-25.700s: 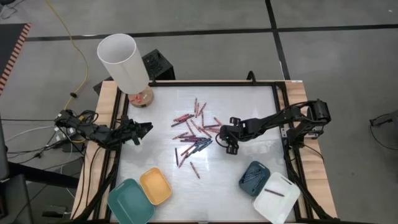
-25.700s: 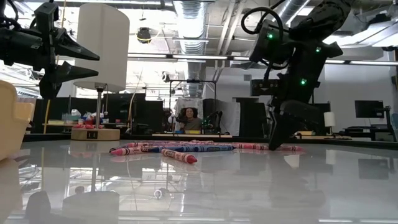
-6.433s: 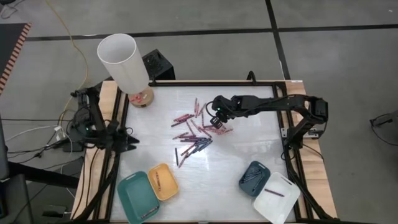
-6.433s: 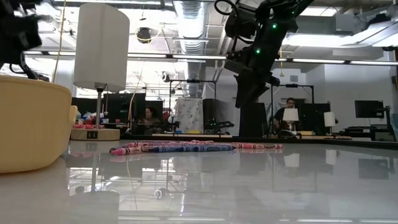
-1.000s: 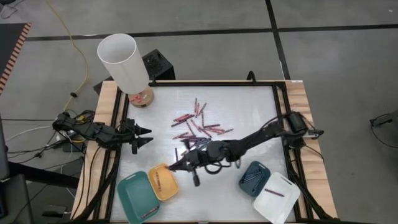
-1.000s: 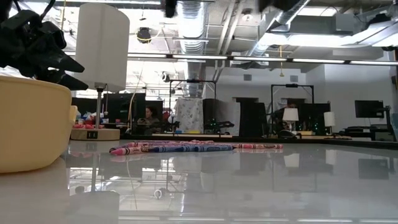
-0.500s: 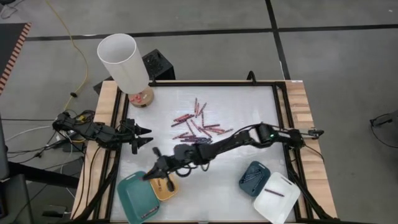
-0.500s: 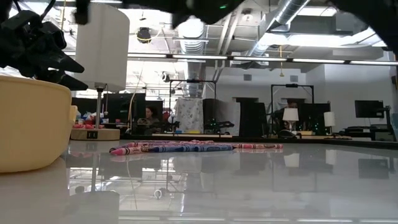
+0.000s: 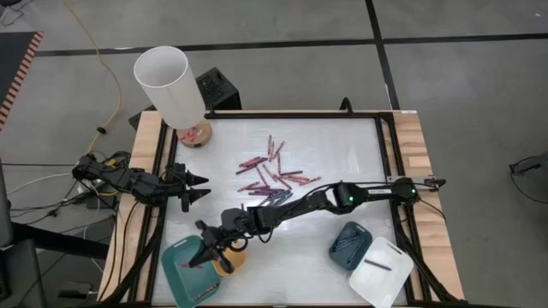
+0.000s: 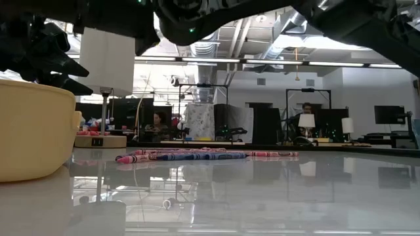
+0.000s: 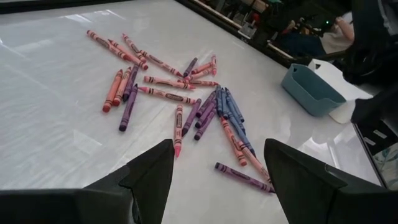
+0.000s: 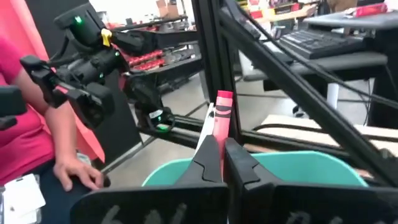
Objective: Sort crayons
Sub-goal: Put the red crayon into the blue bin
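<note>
The left tool waits at the left edge of the high view, level with the middle of the glossy white counter, its two dark fingers spread wide with nothing between them. Over the last few seconds the right arm has swung from the middle of the picture down to the lower left, so the right tool now hangs above the teal plastic tray, just beside the yellow plastic tray. Its fingers are pinched shut on a single thin red wax crayon, which stands upright between the tips with its top poking clear; in the right wrist view the teal tray's rim shows directly behind and below it. I judge this as a carry finished and a drop about to come: the crayon sits over the teal tray but is not yet let go. Right of that, in the centre of the high view, the loose heap of red, pink, purple and blue crayons lies unsorted on the counter, well apart from the right tool
</note>
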You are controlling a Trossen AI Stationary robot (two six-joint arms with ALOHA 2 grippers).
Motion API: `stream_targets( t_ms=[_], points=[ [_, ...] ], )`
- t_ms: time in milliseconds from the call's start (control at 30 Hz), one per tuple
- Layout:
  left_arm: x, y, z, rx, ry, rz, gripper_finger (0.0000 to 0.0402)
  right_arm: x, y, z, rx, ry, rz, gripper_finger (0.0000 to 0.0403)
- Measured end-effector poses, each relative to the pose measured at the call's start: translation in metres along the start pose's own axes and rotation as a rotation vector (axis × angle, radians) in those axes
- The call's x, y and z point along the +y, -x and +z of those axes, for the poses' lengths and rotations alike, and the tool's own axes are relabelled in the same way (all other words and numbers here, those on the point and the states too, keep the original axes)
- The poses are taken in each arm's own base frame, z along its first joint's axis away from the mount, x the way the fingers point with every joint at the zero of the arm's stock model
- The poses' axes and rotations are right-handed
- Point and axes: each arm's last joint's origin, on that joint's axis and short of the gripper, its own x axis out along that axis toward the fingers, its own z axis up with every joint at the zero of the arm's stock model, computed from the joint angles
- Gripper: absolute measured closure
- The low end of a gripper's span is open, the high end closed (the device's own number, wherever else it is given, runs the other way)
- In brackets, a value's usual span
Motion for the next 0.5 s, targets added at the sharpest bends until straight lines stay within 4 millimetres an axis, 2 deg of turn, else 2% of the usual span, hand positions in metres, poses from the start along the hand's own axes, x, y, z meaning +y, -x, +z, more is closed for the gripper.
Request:
stream_targets(
  t_ms=[200, 500],
  points=[
    [0.0000, 0.0000, 0.0000, 0.000, 0.000, 0.000, 0.0161, -0.0014, 0.0003, -0.0084, 0.078, -0.016, -0.015, 0.0402],
    [0.0000, 0.0000, 0.0000, 0.000, 0.000, 0.000, 0.0161, -0.0001, -0.0008, -0.0109, 0.092, 0.008, -0.044, 0.0401]
  ],
)
